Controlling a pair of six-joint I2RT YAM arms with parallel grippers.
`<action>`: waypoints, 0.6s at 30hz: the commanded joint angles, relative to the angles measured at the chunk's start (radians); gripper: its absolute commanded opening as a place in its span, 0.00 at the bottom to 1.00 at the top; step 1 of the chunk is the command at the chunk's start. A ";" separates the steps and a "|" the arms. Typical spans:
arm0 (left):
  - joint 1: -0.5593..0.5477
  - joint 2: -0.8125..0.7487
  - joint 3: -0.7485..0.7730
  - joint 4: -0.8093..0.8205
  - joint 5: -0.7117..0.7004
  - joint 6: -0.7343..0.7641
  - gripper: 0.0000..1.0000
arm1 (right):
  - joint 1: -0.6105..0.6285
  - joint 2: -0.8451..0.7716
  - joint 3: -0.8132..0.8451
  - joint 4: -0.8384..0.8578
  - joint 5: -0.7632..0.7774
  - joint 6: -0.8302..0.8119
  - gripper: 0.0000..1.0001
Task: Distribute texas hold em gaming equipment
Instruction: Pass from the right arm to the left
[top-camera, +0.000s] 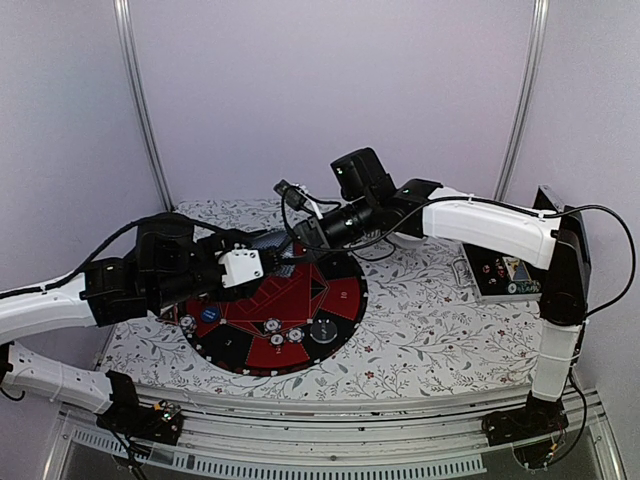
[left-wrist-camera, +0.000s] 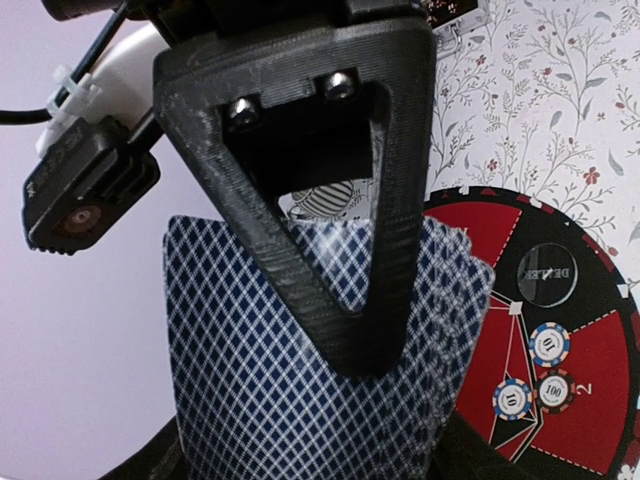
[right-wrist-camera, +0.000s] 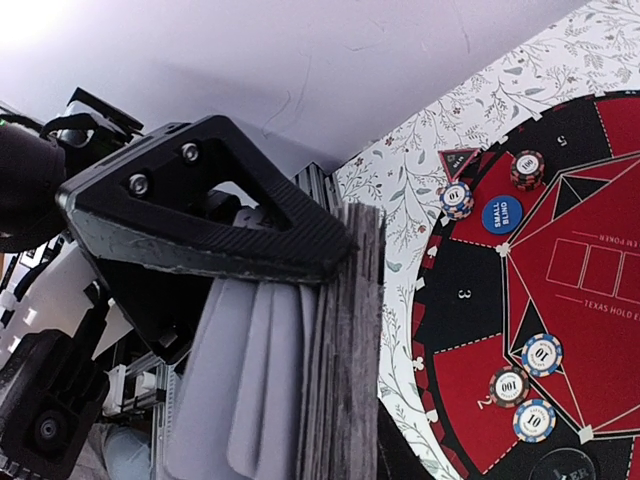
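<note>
- Both arms meet above the far-left edge of the round red-and-black mat (top-camera: 335, 300), which lies on the floral-print surface (top-camera: 430, 330).
- Cards (left-wrist-camera: 250, 380): one pack, up off the mat between the two grippers. Backs show a blue-and-white diamond lattice, slightly fanned.
- Right gripper (top-camera: 297, 237): nearly closed, its finger (right-wrist-camera: 220, 210) pressed against the edge of the pack, clamping it.
- Left gripper (top-camera: 262, 262): about halfway open, its finger (left-wrist-camera: 300, 120) lying across the card backs. Cannot tell whether it grips them.
- Chips (right-wrist-camera: 541, 353) lie flat on the mat in two small clusters, marked "10" and "100".
- Blue disc (right-wrist-camera: 501, 214) reads "SMALL BLIND"; black disc (left-wrist-camera: 545, 272) reads "DEALER".
- Mat print: "TEXAS HOLD E…" (cut off), "POKER", seat numbers 2, 3 and 5.
</note>
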 joint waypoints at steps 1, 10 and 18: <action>0.012 0.019 0.005 0.052 0.028 -0.014 0.63 | 0.043 0.013 0.039 0.052 -0.106 -0.038 0.26; 0.012 0.016 0.003 0.061 0.025 -0.019 0.63 | 0.043 0.025 0.039 0.072 -0.116 -0.021 0.25; 0.012 0.010 0.018 0.024 0.074 -0.074 0.81 | 0.040 0.022 0.027 0.059 -0.104 -0.027 0.04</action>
